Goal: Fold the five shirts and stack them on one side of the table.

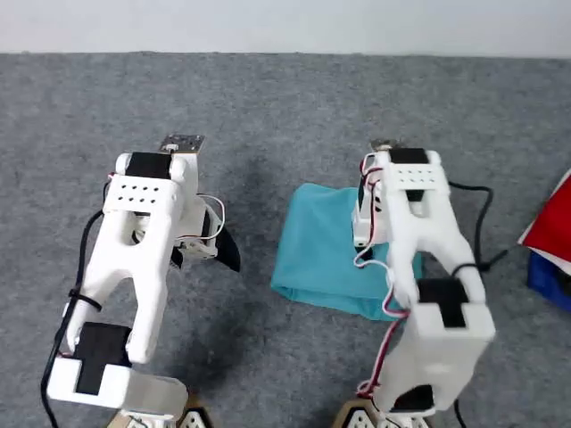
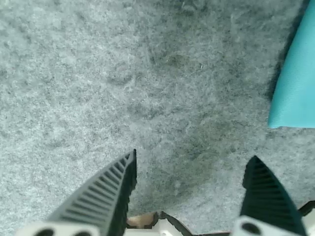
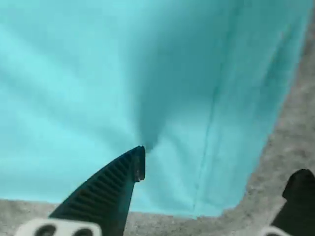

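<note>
A teal shirt (image 1: pixel 317 254), folded into a rough rectangle, lies on the grey felt table (image 1: pixel 268 107) near the middle. My right gripper (image 3: pixel 221 167) is open just above it. One fingertip (image 3: pixel 139 156) touches the cloth and dents it, while the other hangs past the shirt's edge over the felt. The right arm (image 1: pixel 419 232) covers the shirt's right part in the high view. My left gripper (image 2: pixel 193 162) stands open over bare felt to the left of the shirt, holding nothing. An edge of the teal shirt (image 2: pixel 295 78) lies beyond it.
At the table's right edge lie a red cloth (image 1: pixel 551 223) and a blue one (image 1: pixel 546 276) beneath it. Grey felt stretches free behind both arms and to the far left.
</note>
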`<action>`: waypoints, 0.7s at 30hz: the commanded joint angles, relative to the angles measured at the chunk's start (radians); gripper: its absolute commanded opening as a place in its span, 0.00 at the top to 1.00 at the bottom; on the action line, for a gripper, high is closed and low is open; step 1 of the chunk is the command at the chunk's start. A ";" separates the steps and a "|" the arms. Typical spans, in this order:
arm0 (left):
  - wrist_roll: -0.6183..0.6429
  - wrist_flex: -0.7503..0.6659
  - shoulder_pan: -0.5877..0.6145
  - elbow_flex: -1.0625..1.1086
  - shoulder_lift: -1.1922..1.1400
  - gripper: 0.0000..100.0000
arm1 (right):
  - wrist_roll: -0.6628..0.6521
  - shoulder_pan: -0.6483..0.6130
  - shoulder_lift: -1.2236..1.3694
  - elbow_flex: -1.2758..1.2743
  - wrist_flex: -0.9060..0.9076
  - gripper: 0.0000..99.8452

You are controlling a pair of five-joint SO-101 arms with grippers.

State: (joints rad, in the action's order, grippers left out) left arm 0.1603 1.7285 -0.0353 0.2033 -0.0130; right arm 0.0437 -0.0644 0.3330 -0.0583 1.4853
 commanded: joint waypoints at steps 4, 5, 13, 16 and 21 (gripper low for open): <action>0.014 0.028 0.000 -0.004 0.044 0.67 | 0.008 0.013 0.130 0.104 -0.013 0.57; 0.014 0.028 0.002 -0.004 0.044 0.67 | 0.008 0.013 0.147 0.110 -0.013 0.57; 0.014 0.028 -0.006 -0.004 0.044 0.67 | 0.006 0.012 0.282 0.213 -0.007 0.67; 0.014 0.028 -0.006 -0.004 0.044 0.67 | -0.048 0.008 0.317 0.258 0.018 0.83; 0.014 0.028 -0.005 -0.004 0.044 0.67 | -0.081 0.013 0.367 0.324 0.074 0.97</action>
State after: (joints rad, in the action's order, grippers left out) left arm 0.1603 1.7285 -0.0353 0.2033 -0.0130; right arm -0.0115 -0.0552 0.6613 0.2225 1.5512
